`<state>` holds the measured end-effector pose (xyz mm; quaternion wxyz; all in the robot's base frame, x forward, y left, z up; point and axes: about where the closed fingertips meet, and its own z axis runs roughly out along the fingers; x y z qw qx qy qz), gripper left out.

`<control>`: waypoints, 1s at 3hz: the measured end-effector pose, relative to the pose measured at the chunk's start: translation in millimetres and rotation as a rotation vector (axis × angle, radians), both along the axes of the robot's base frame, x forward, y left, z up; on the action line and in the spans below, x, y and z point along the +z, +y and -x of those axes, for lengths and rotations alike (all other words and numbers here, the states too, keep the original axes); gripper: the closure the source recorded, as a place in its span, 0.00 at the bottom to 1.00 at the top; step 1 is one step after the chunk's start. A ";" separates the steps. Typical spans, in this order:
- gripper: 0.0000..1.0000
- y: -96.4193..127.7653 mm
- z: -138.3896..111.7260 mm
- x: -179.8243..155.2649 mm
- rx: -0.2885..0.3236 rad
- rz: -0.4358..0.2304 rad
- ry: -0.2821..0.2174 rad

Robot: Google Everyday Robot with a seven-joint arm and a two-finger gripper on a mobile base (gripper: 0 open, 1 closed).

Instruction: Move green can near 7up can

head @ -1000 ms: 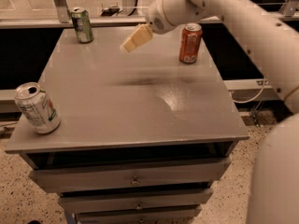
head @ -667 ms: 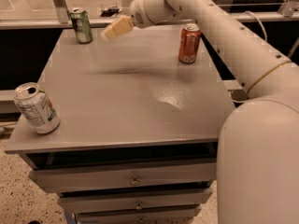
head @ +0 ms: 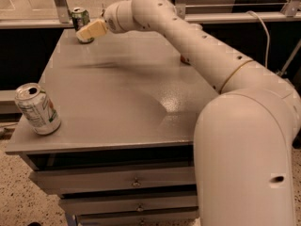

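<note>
The green can (head: 79, 19) stands upright at the far left corner of the grey table (head: 117, 107). My gripper (head: 86, 33) is at the end of the long white arm, in the air in front of the can, partly covering its base. The 7up can (head: 37, 108), pale silver-white with green lettering, stands at the front left edge of the table, far from the green can.
A red-orange can (head: 183, 59) is almost wholly hidden behind my arm at the table's right side. My arm (head: 202, 55) spans the table from the right. Drawers (head: 136, 182) sit under the top. A metal rail and post (head: 59, 4) run behind the table.
My gripper has swung left across the far side of the table, from near the red-orange can to in front of the green can. The cans have not moved.
</note>
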<state>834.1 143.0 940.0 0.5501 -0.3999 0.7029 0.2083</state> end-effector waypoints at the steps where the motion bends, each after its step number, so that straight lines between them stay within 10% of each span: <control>1: 0.00 45.5 -16.6 -26.9 0.041 -0.043 -0.002; 3: 0.00 84.7 -45.8 -32.4 0.108 -0.080 -0.028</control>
